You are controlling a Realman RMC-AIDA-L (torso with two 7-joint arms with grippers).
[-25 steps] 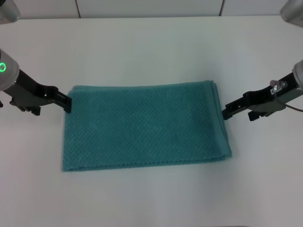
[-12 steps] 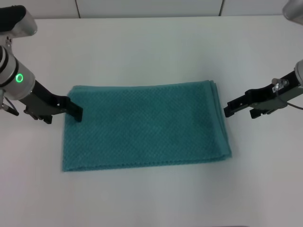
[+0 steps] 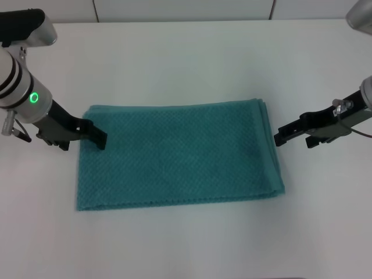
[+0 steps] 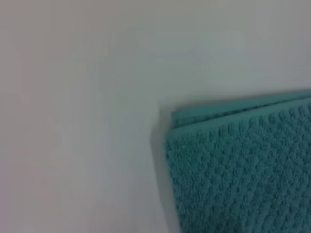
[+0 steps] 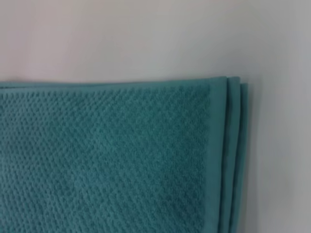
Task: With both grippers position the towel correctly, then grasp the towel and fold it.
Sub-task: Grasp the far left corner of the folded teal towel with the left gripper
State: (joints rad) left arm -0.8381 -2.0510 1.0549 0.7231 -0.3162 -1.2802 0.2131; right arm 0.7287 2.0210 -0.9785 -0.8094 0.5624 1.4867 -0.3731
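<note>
The teal waffle-weave towel (image 3: 180, 154) lies flat and folded in layers in the middle of the white table (image 3: 186, 52). My left gripper (image 3: 99, 139) reaches over the towel's left edge near its far corner. My right gripper (image 3: 279, 138) sits at the towel's right edge, just off the cloth. The left wrist view shows a layered corner of the towel (image 4: 243, 165). In the right wrist view, the towel (image 5: 112, 155) appears with three stacked edges along one side. Neither wrist view shows fingers.
The table runs bare and white on all sides of the towel. A wall line crosses the far edge at the back (image 3: 186, 9).
My left gripper has moved rightward from beside the towel's left edge to over the cloth, with the arm swinging in. The right gripper has barely shifted.
</note>
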